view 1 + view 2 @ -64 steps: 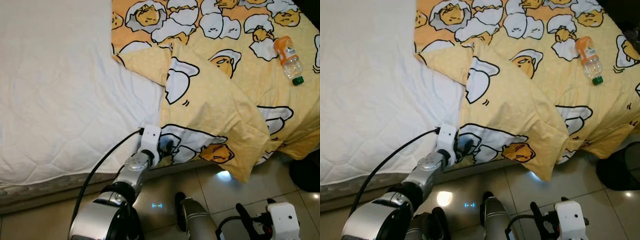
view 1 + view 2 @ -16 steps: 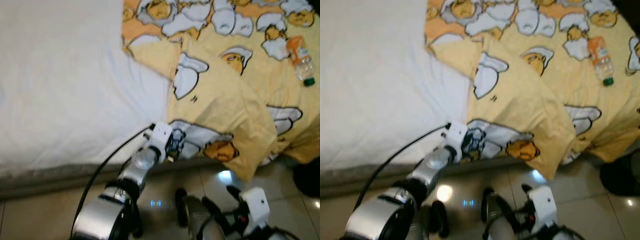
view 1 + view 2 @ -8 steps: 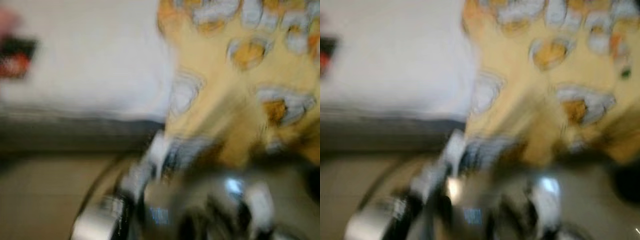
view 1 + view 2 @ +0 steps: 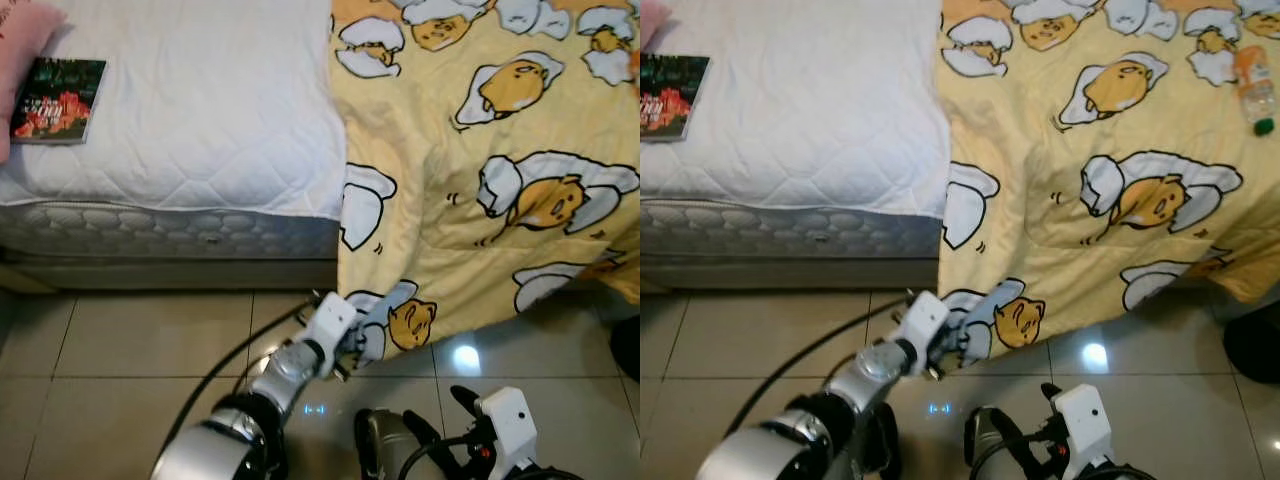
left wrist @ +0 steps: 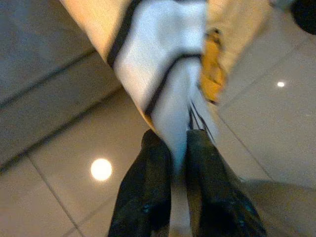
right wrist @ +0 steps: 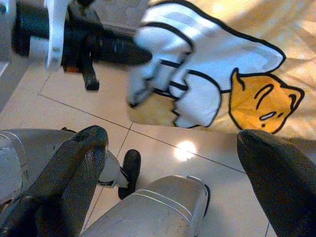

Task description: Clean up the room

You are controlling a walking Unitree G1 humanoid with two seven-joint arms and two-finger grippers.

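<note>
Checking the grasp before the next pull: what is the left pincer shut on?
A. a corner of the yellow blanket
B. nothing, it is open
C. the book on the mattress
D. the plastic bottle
A: the left pincer pinches the hanging corner of the yellow blanket between its fingers, above the floor tiles.

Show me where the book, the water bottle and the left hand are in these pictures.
book (image 4: 58,86), left eye view, middle of its dark cover.
water bottle (image 4: 1253,93), right eye view, on its clear body.
left hand (image 5: 178,148), left wrist view, between its fingertips, shut on the blanket (image 4: 480,180).
</note>
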